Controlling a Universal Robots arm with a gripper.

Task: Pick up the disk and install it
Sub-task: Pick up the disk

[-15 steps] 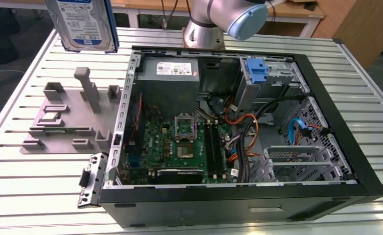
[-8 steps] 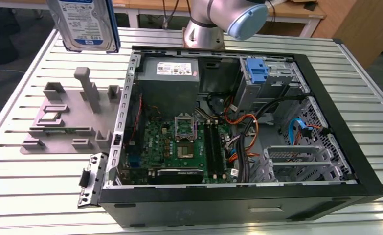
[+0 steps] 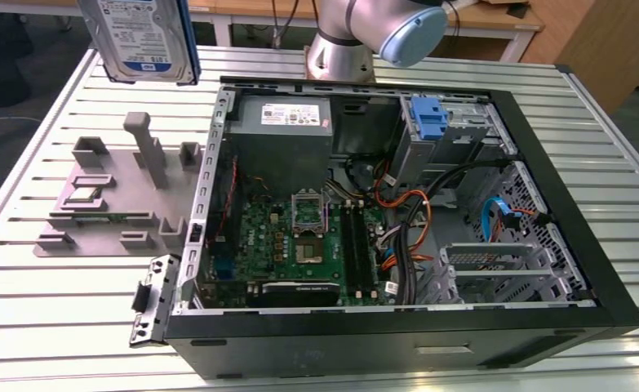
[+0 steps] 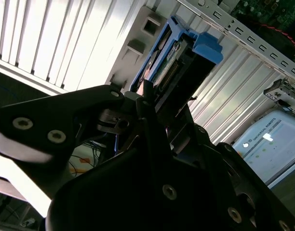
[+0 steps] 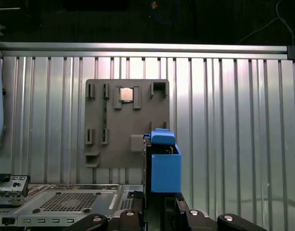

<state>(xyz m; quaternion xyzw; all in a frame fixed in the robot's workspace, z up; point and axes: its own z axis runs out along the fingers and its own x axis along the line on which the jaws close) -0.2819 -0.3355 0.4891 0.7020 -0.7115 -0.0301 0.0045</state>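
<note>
Hand grips the silver, blue-railed disk with its white-and-blue label.

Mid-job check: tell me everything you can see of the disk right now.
The disk is a flat, rectangular silver hard drive with a white-and-blue label and blue plastic carrier rails along its edges. It is upright in the air, clear of the slatted table, over the grey fixture plate, to the exterior view's left of the open computer case. In the second wrist view the end effector clamps one end; nothing else touches it.
</note>
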